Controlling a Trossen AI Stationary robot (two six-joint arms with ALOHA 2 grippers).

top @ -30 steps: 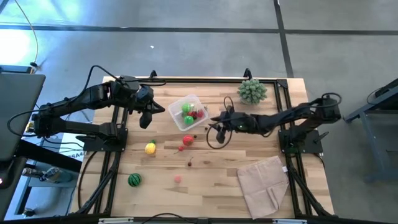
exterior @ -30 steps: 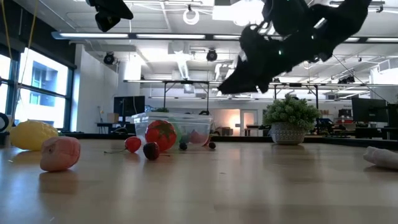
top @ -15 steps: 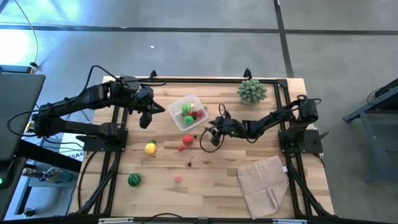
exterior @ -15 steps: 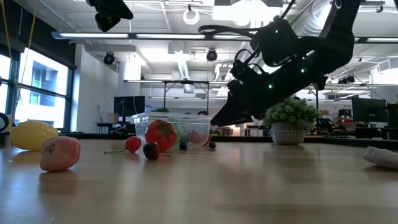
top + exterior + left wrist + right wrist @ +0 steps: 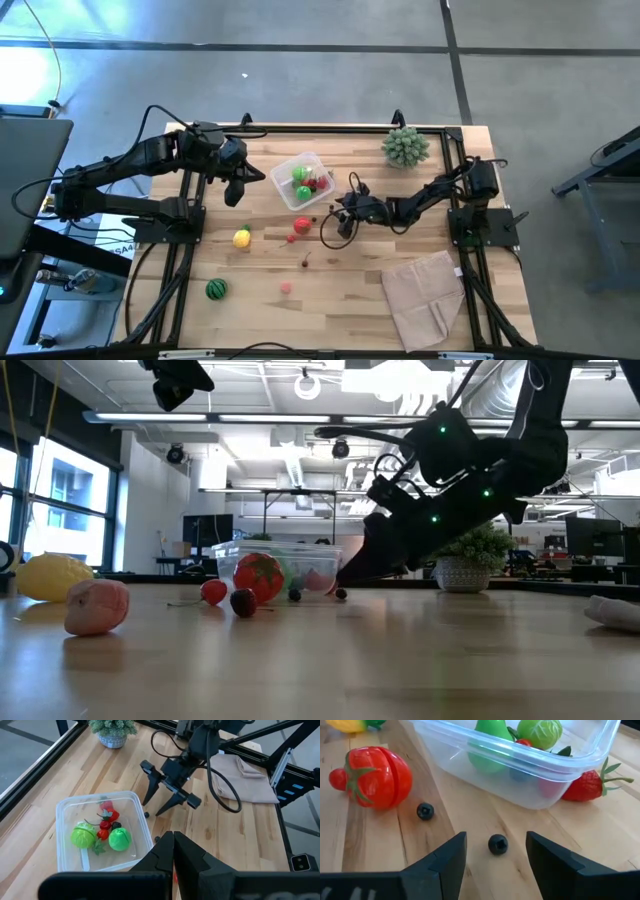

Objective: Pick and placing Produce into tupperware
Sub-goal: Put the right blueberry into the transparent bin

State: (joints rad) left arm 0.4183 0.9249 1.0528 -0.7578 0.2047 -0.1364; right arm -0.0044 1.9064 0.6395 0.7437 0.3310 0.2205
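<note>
The right arm reaches left across the middle of the table, its tool (image 5: 337,212) tipped down close to the surface with the fingers (image 5: 447,862) spread apart. The left arm waits raised at the far left, its tool (image 5: 173,851) closed.

Wood table (image 5: 350,280) w/ produce (image 5: 242,238), tupperware (image 5: 283,181), cloth (image 5: 425,293) (beige)

This is a large open lab or workshop hall: exposed ducts (image 5: 300,460) and strip lights (image 5: 250,418) run under a high ceiling, tall windows (image 5: 75,510) stand on the left, monitors (image 5: 205,530) sit on far benches, and the floor (image 5: 300,60) is bare concrete.
</note>
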